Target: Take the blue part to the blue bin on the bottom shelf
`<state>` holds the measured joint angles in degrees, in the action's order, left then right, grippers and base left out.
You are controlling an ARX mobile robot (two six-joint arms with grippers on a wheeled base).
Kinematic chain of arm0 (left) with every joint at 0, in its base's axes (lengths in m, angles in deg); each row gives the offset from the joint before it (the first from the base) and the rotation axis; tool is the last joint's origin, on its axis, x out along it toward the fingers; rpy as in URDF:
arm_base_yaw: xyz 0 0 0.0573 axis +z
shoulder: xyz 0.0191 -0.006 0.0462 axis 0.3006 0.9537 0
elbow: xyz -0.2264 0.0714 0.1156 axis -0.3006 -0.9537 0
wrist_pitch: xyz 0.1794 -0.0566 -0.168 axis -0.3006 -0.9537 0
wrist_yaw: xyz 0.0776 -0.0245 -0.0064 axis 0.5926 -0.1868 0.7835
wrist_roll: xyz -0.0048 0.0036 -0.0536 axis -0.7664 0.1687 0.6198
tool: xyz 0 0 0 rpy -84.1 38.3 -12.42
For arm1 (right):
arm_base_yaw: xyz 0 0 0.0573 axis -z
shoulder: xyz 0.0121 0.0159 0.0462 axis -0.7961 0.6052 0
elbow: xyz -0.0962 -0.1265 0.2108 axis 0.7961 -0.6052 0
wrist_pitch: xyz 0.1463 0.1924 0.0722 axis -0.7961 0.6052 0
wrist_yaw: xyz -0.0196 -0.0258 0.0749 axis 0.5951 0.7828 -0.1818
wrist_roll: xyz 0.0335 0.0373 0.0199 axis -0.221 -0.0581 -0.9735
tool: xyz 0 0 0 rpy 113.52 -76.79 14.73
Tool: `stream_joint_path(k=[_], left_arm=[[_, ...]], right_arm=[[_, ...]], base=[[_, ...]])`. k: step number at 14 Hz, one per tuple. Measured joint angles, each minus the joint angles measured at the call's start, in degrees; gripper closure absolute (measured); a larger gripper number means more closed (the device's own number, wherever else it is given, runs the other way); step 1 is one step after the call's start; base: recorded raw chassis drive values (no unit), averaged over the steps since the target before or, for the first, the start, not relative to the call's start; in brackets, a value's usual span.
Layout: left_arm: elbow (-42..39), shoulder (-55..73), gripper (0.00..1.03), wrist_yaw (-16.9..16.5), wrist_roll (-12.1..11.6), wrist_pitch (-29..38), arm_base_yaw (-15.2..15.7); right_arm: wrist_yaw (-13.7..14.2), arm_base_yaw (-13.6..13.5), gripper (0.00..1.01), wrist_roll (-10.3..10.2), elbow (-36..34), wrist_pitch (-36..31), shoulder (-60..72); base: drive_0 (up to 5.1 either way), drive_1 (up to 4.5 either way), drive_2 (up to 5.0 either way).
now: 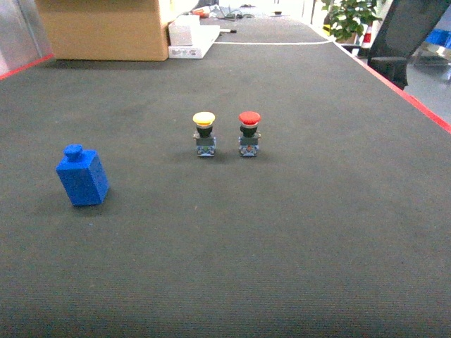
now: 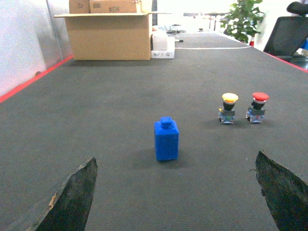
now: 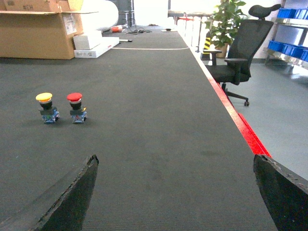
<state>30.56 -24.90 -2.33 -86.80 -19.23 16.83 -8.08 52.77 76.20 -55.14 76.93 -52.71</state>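
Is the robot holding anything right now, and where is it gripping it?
Nothing is held. Both grippers are open and empty; the blue part stands untouched on the mat.

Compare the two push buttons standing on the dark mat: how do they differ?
The yellow push button has a yellow mushroom cap; the red push button has a red one. In the head view the yellow one stands on the left, nearer the blue part, with the red one on the right. They share upright poses, black collars, similar size and matching blocky bases, standing side by side with a small gap.
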Motion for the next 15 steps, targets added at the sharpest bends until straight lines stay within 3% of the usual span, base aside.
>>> stream_joint_path(k=[1,2,3,5,7,10,15], left_arm=[[3.1,10.5,0.05,14.1,3.4,-2.1,-7.0],[5.6,28.9,0.05,21.8,4.2,11.3,-9.5],[9.6,42.9,0.05,20.9,5.5,20.2,-8.4],[18.7,66.2,0.05,14.6,5.4,32.7,-8.7],[26.5,85.0,0.05,12.6,5.4,38.4,-7.6],[37.4,101.9,0.05,10.5,4.7,40.6,-5.8],[49.4,114.9,0.05,9.7,3.6,39.2,-3.1]], right_arm=[[0.1,0.0,0.03,0.0,0.0,0.0,0.0],[-0.1,0.0,0.03,0.0,0.0,0.0,0.0],[0.0,0.0,0.03,0.0,0.0,0.0,0.0],[0.0,0.0,0.03,0.0,0.0,0.0,0.0],[0.0,0.0,0.03,0.0,0.0,0.0,0.0],[0.0,0.0,0.03,0.0,0.0,0.0,0.0],[0.0,0.0,0.03,0.0,0.0,0.0,0.0]], base=[[0.0,0.0,0.0],[0.0,0.0,0.0],[0.0,0.0,0.0],[0.0,0.0,0.0],[0.0,0.0,0.0],[0.0,0.0,0.0],[0.0,0.0,0.0]])
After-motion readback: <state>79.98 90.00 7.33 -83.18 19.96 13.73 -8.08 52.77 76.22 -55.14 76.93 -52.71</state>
